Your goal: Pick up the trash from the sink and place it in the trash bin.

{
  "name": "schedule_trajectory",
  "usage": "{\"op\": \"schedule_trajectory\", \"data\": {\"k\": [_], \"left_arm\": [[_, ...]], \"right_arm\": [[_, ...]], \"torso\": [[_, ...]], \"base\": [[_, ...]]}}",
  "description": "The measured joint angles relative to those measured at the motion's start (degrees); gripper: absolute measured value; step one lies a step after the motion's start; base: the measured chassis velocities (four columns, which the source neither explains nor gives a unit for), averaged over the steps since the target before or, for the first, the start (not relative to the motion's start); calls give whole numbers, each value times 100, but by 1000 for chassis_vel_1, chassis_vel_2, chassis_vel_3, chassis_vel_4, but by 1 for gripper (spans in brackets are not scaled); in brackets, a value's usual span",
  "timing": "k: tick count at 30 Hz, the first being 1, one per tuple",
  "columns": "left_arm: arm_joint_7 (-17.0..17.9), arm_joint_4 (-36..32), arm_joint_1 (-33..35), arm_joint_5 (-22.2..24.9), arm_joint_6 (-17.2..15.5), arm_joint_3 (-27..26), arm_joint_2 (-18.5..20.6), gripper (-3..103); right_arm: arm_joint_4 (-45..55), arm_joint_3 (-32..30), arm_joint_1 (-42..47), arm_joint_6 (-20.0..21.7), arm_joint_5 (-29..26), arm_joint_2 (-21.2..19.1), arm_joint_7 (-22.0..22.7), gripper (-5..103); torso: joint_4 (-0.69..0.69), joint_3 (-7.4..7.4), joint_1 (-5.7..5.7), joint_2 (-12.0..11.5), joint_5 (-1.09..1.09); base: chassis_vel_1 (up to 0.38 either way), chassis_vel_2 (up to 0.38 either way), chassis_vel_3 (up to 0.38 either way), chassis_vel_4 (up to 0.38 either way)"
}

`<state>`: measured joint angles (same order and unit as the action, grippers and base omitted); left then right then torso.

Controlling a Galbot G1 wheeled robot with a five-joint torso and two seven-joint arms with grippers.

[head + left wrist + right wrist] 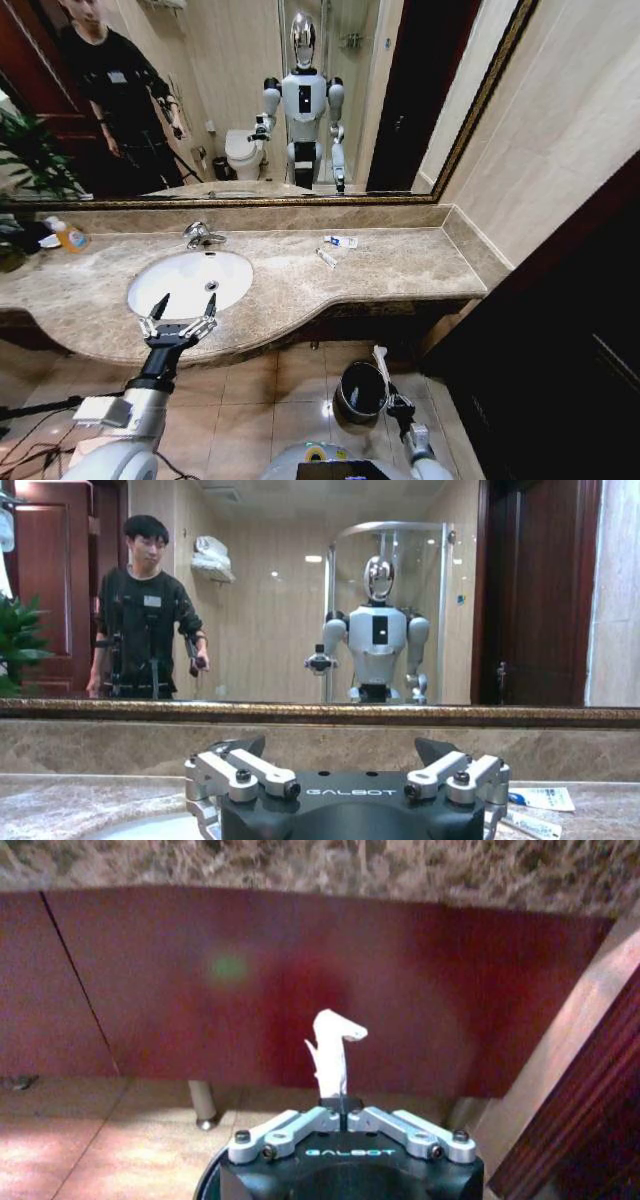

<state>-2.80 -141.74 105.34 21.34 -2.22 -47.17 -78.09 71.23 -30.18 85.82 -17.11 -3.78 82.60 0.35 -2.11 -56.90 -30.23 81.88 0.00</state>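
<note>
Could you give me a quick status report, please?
Left gripper open at sink front. Right gripper shut on white sachet, by trash bin. Nothing in the way.

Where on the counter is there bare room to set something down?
Bare beige-brown marble counter right of the two white packets, to the wall. Crowded: far left by the orange-liquid bottle; the open left gripper hangs over the white oval sink.

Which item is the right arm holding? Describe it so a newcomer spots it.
Go below the marble counter to the round black trash bin on the floor. Above its rim the right gripper has its jaws shut on a thin white sachet, upright with a bent tip, unlike the packets lying flat on the counter.
</note>
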Motion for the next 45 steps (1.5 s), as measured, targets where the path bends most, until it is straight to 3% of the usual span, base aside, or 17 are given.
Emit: {"op": "schedule_trajectory", "data": {"k": [10, 22, 28, 34, 40, 42, 45], "left_arm": [[0, 0, 0, 0, 0, 0, 0, 100], [0, 0, 0, 0, 0, 0, 0, 100], [0, 0, 0, 0, 0, 0, 0, 100], [0, 0, 0, 0, 0, 0, 0, 100], [0, 0, 0, 0, 0, 0, 0, 100], [0, 0, 0, 0, 0, 0, 0, 100], [0, 0, 0, 0, 0, 0, 0, 100]], "right_arm": [[-587, 21, -243, -50, -110, 90, 48, 0], [-548, 22, -203, -26, -140, 70, 56, 0], [-499, 34, -208, -2, -131, 95, 111, 27], [-457, 41, -206, 11, -113, 126, 124, 43], [-428, 44, -199, 22, -101, 143, 131, 70], [-422, 44, -197, 23, -101, 144, 135, 70], [-404, 41, -194, 29, -101, 145, 151, 86]], "torso": [[0, 0, 0, 0, 0], [0, 0, 0, 0, 0], [0, 0, 0, 0, 0], [0, 0, 0, 0, 1], [0, 0, 0, 0, 0], [0, 0, 0, 0, 0], [0, 0, 0, 0, 0]], "base": [[0, 0, 0, 0], [0, 0, 0, 0], [0, 0, 0, 0], [0, 0, 0, 0], [0, 0, 0, 0], [0, 0, 0, 0], [0, 0, 0, 0]]}}
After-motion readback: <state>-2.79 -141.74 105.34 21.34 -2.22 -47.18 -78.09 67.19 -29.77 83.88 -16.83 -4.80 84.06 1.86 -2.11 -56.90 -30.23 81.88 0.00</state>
